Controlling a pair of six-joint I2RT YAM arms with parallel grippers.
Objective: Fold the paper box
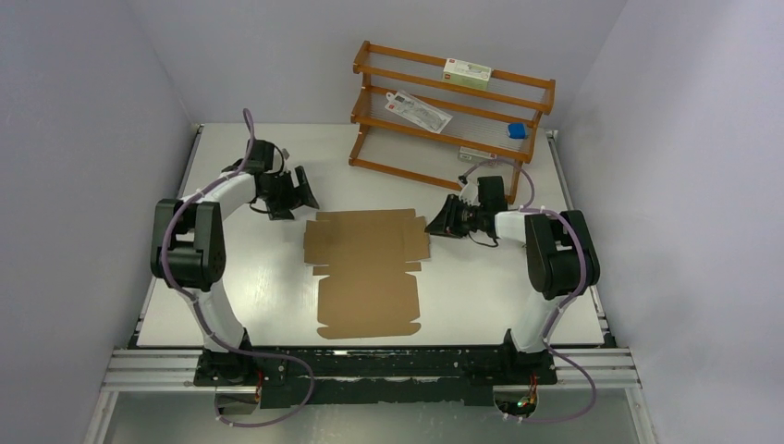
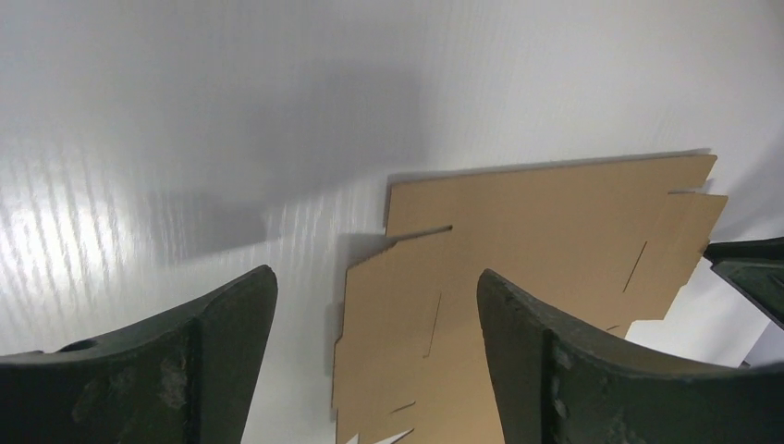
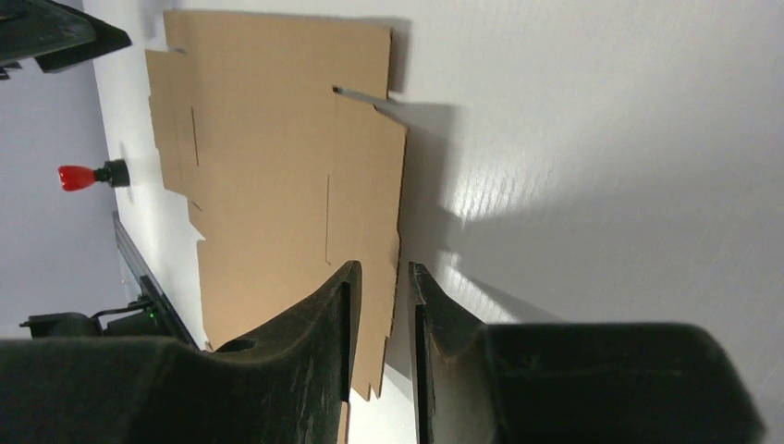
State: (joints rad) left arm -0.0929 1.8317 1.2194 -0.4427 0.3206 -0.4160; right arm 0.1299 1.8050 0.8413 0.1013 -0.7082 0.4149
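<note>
**Sheet lying flat, long axis running from the bases to the far side**

The paper box [image 1: 368, 273] is lying unfolded in the middle of the table [image 1: 259, 305], brown and flat, with no flap standing up. In the top view its long axis is running from the arm bases toward the wooden rack [image 1: 453, 102]. Its wider part is pointing to the far side and its narrower part is pointing to the bases.

Both hands are sitting at this far, wide end, one at each corner. The left hand [image 1: 301, 198] is waiting just beyond the far left corner and is not touching the sheet. The box is lying from it toward the right and toward the bases. In its wrist view the left hand [image 2: 374, 277] is spread wide, and the box [image 2: 536, 240] is showing through the gap.

The right hand [image 1: 434, 225] is the nearer one, with its tips at the far right corner. In its wrist view the right hand [image 3: 381, 273] is drawn almost together, leaving only a narrow slit. The right edge of the box [image 3: 268, 166] is running into that slit, but I cannot tell whether the fingers [image 3: 344, 287] are pinching it or only hovering over it.

In my judgement folding is not yet begun. The coming move is depending on this right edge, which is lying along the long axis and would be lifted toward the middle.
</note>
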